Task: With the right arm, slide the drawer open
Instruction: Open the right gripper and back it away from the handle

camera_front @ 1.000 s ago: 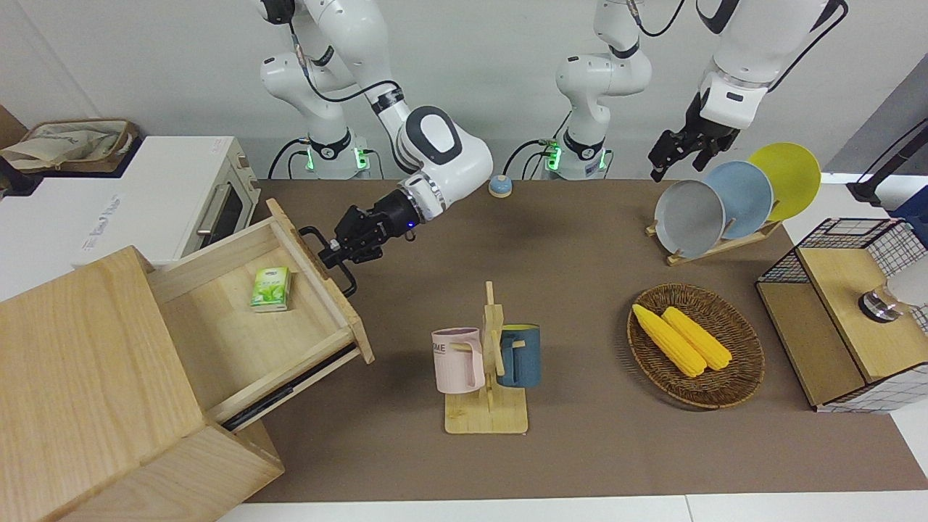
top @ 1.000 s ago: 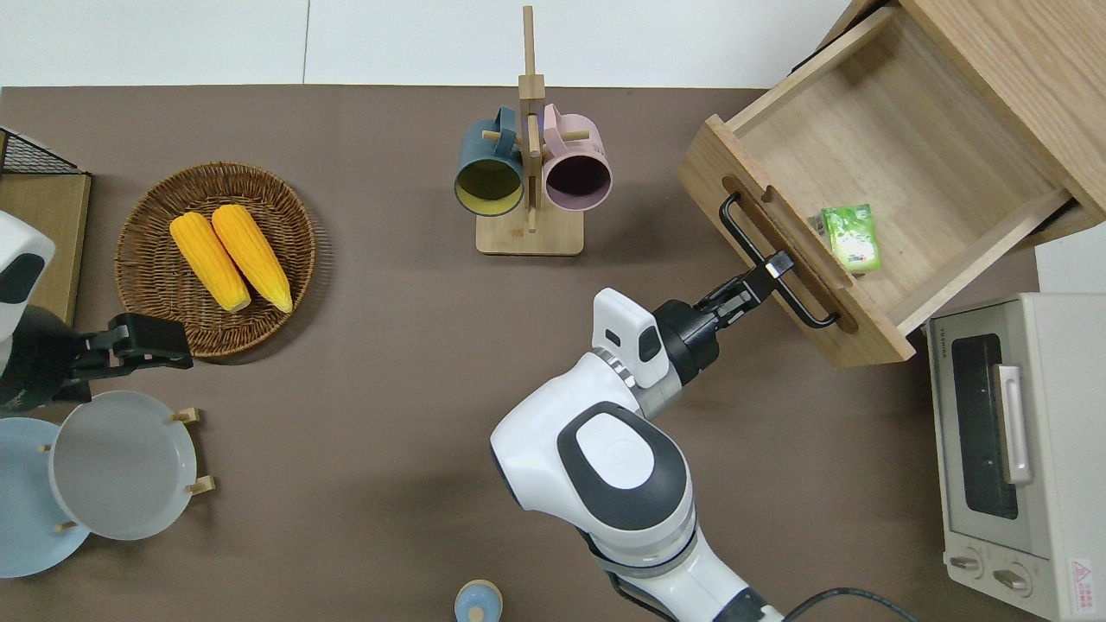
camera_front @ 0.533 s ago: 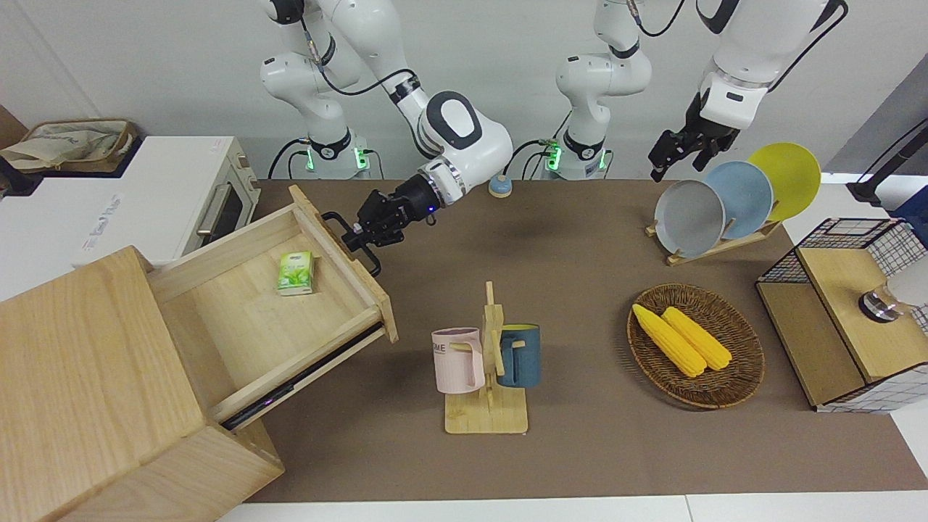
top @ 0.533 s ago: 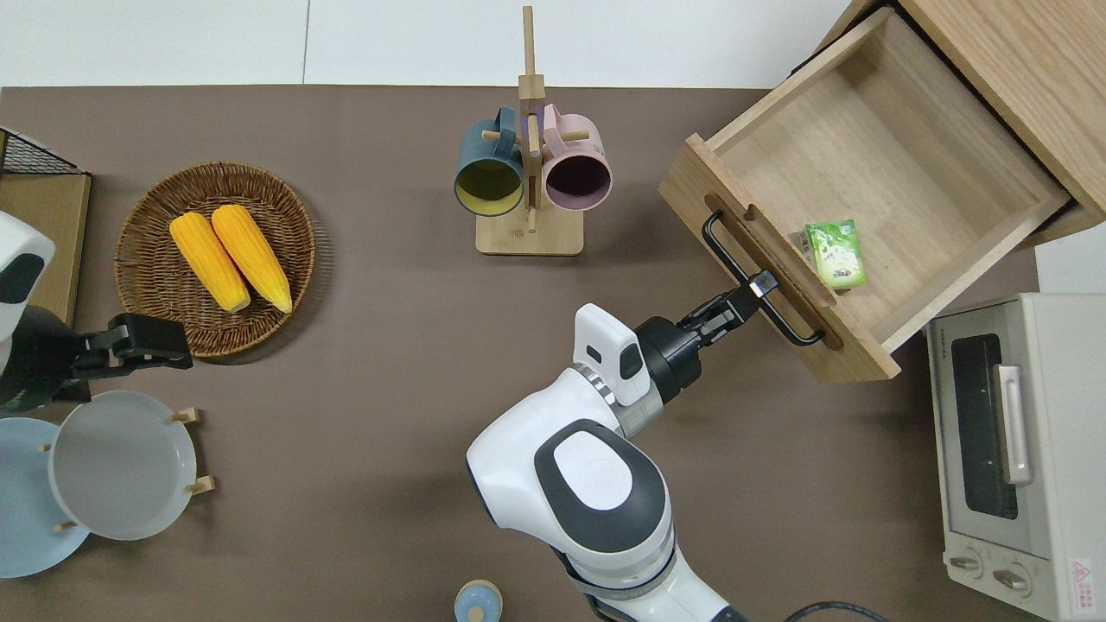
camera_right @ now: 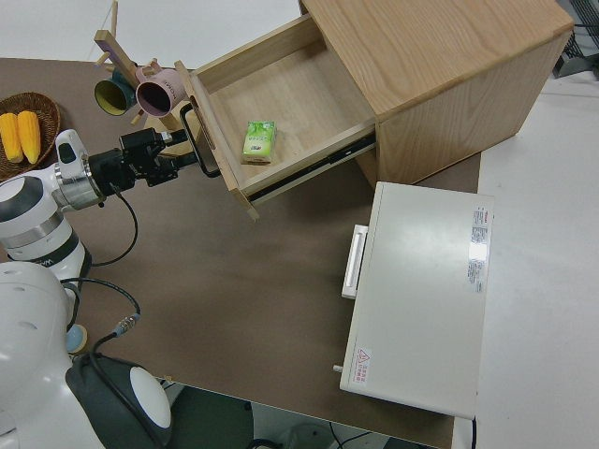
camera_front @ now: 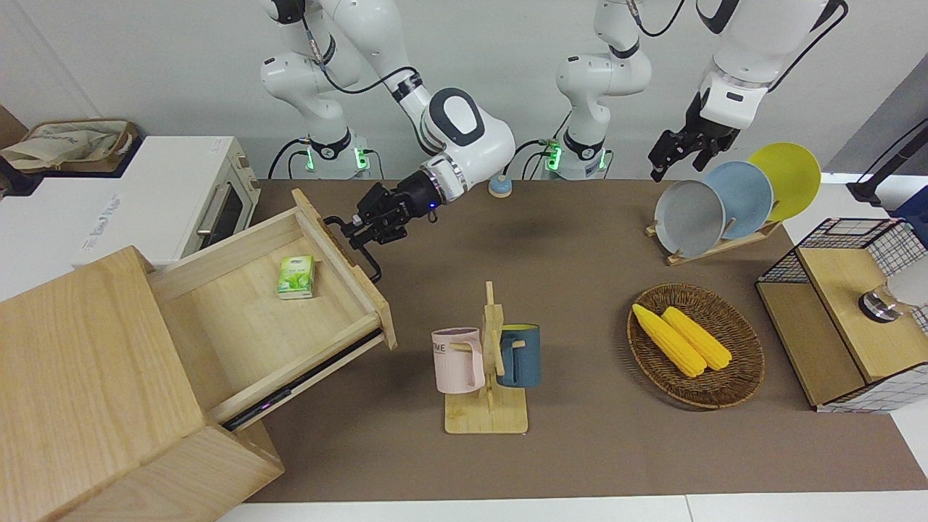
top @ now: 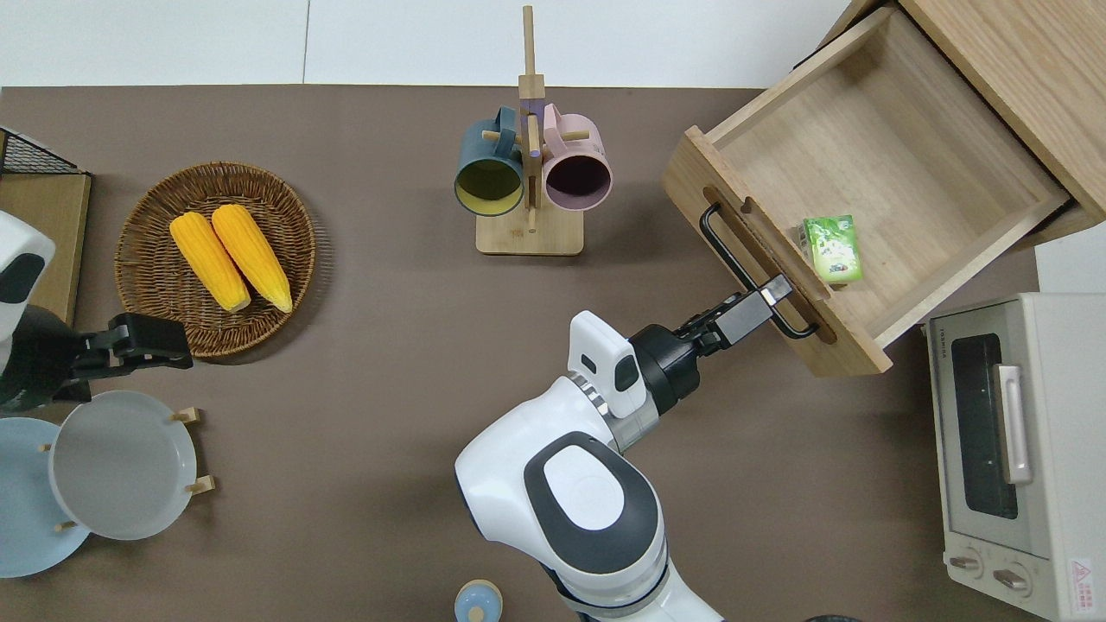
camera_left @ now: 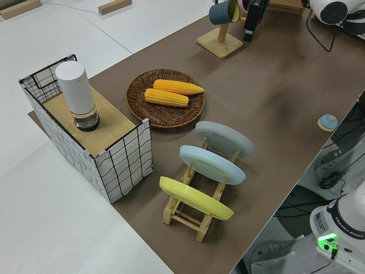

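The cabinet (camera_front: 94,377) stands at the right arm's end of the counter (top: 389,363), its drawer (top: 873,164) pulled out with a small carton (top: 831,249) lying in it. The toaster oven (top: 1011,449) sits beside the cabinet, nearer to the robots. The mug rack (top: 529,164) stands mid-counter. The basket (top: 155,199), holding two corn cobs (top: 229,259), lies toward the left arm's end, with the plate rack (camera_front: 725,199) nearer to the robots and the wire-mesh box (camera_front: 848,312) beside it at the counter's end.

Basket (camera_front: 747,377) holds two corn cobs (camera_front: 681,338) — mug rack (camera_front: 487,406) beside it.
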Available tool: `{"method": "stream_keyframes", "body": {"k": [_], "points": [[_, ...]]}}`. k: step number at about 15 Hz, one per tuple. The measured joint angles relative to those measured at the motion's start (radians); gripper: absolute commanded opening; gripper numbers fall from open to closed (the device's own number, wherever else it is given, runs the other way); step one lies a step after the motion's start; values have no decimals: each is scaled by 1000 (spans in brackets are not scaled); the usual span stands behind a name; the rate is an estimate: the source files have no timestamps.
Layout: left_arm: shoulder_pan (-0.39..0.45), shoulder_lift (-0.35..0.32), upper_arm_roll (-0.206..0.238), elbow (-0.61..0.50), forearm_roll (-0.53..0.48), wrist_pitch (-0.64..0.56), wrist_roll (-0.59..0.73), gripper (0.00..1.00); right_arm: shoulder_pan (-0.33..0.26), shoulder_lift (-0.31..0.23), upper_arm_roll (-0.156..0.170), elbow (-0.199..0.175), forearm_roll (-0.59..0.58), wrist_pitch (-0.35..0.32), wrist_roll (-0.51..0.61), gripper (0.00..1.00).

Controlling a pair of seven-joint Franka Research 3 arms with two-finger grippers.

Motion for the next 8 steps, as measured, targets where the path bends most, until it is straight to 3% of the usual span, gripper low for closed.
{"method": "stream_keyframes", "body": {"k": [8], "points": [[0,0,0,0,0,0,0,993,31,-4,34,15,69,-38,1,990]]}}
